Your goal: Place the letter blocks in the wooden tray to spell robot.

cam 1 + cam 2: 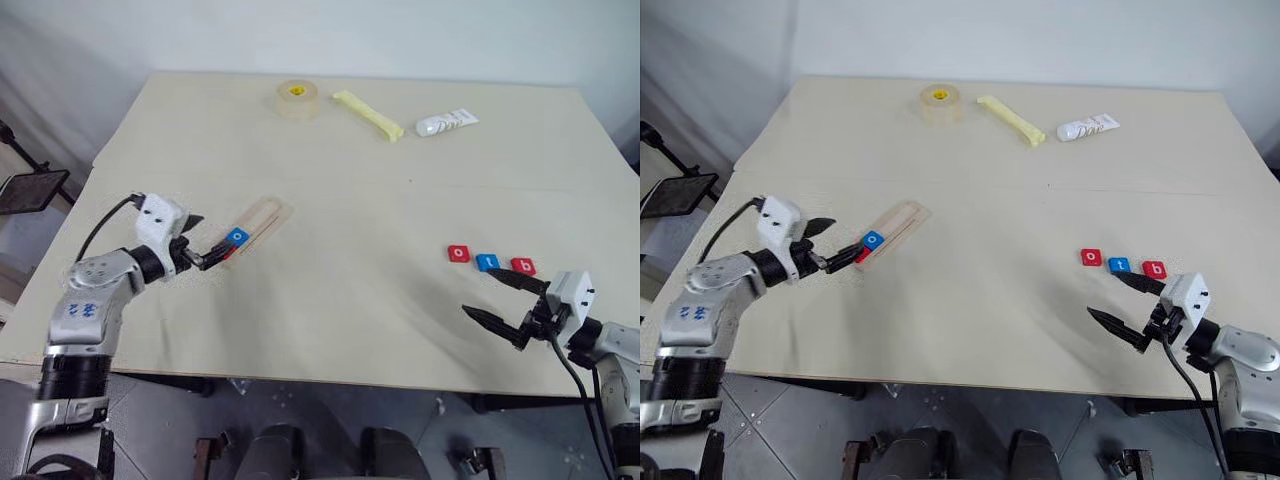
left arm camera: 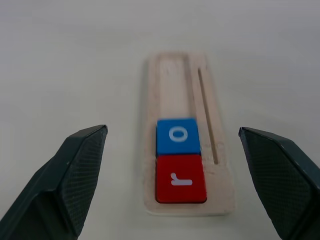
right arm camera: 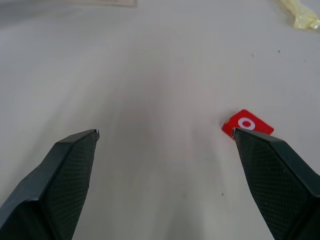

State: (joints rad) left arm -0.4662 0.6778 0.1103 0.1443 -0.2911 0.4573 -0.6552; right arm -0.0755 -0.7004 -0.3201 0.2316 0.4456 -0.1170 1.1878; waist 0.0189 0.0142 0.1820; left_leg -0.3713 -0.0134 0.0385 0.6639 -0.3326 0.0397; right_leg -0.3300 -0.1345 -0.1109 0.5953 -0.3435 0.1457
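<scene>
We saw the wooden tray (image 1: pixel 258 222) lying on the pale bench (image 1: pixel 360 180) toward nine o'clock from the bench's middle, set on a slant. Two letter blocks sat in its recess at the end nearest the left gripper (image 2: pixel 172 150): a red r block (image 2: pixel 180 178) at the very end and a blue o block (image 2: pixel 177 136) touching it on the far side. The rest of the recess was bare wood, with a thin slot running alongside.

The left gripper (image 1: pixel 205 240) hung just short of the tray's near end, its fingers (image 2: pixel 70 175) spread wide and gripping nothing; in the wrist view the two blocks lay between them, roughly level with the tips.

The other three letter blocks stood in a short row on the bench toward four o'clock: a red o block (image 1: pixel 459 254), a blue t block (image 1: pixel 488 262) and a red b block (image 1: pixel 523 266), near one another but not touching. The right gripper (image 1: pixel 505 300) hovered just on the near side of that row, its fingers (image 3: pixel 65 175) also wide apart and empty, one tip close by the blue t block.

Along the far edge, near twelve o'clock, lay a roll of tape (image 1: pixel 297 98), a yellow stick (image 1: pixel 368 114) and a white tube (image 1: pixel 447 123).
</scene>
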